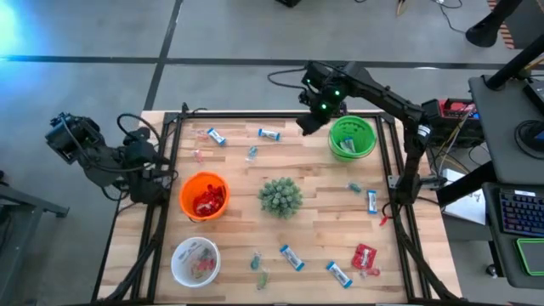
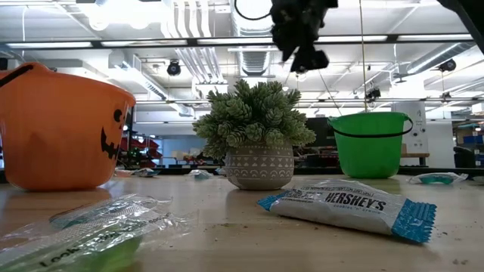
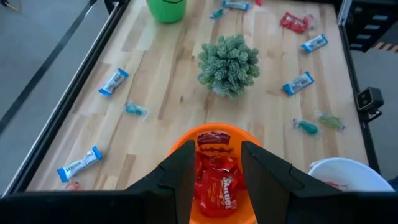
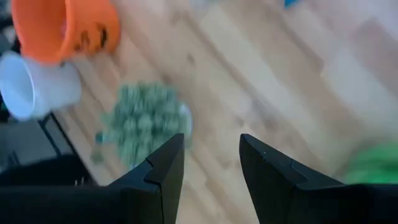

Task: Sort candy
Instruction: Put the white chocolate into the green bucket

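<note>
The right claw (image 1: 310,119) hangs above the far edge of the desk (image 1: 314,225), just beside the green bowl (image 1: 353,136); its fingers are spread with nothing between them. The left claw (image 3: 214,177) waits over the desk's left edge, fingers likewise apart and empty, above the orange bucket (image 1: 204,195).

The candy is scattered. Red packets (image 3: 217,180) fill the orange bucket, and a white bowl (image 1: 195,259) at the near left corner holds a few pale pieces. Blue-and-white bars lie loose: two near the far edge (image 1: 216,136) (image 1: 269,133), one toward the right edge (image 1: 371,201), two near the near edge (image 1: 291,257) (image 1: 338,273). A red packet (image 1: 365,256) lies near the near right corner. Small teal pieces (image 1: 252,154) are dotted about.

A spiky green plant (image 1: 280,195) in a pale pot stands at the middle of the desk, between the orange bucket and the sweets on the right side.
</note>
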Tool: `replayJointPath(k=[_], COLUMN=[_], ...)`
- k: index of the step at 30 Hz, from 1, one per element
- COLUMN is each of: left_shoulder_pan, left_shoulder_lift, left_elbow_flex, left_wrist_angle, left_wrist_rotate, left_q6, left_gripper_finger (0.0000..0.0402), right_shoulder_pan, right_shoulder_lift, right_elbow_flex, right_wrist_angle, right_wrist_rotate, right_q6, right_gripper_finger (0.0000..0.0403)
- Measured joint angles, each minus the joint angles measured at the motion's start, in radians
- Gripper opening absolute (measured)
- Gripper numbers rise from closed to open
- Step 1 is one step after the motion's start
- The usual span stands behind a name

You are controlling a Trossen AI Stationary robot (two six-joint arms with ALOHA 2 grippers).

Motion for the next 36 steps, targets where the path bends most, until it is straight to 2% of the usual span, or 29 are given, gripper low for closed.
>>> replayJointPath(k=[6,14,17,27,36], left_shoulder_pan=[0.0,0.0,0.0,0.0,0.0], left_shoulder_lift=[-0.037,-0.079,-0.093,-0.099,-0.065], left_elbow_flex=[0.0,0.0,0.0,0.0,0.0], left_wrist_angle=[0.0,0.0,0.0,0.0,0.0], left_wrist_rotate=[0.0,0.0,0.0,-0.009,-0.059], left_q6=[0.005,0.044,0.024,-0.033,-0.084], left_gripper_finger=[0.0111,0.0111,0.0111,0.0111,0.0111], right_shoulder_pan=[0.03,0.03,0.03,0.029,0.023], right_shoulder_lift=[-0.019,0.024,0.055,0.21,0.359], right_elbow_flex=[0.0,0.0,0.0,0.008,0.127], right_wrist_angle=[0.026,0.31,0.36,0.397,0.398], right_wrist_rotate=[0.167,0.17,0.154,0.157,0.157], right_q6=[0.023,0.017,-0.009,-0.149,-0.285], right_gripper_finger=[0.0155,0.0151,0.0152,0.0166,0.0196])
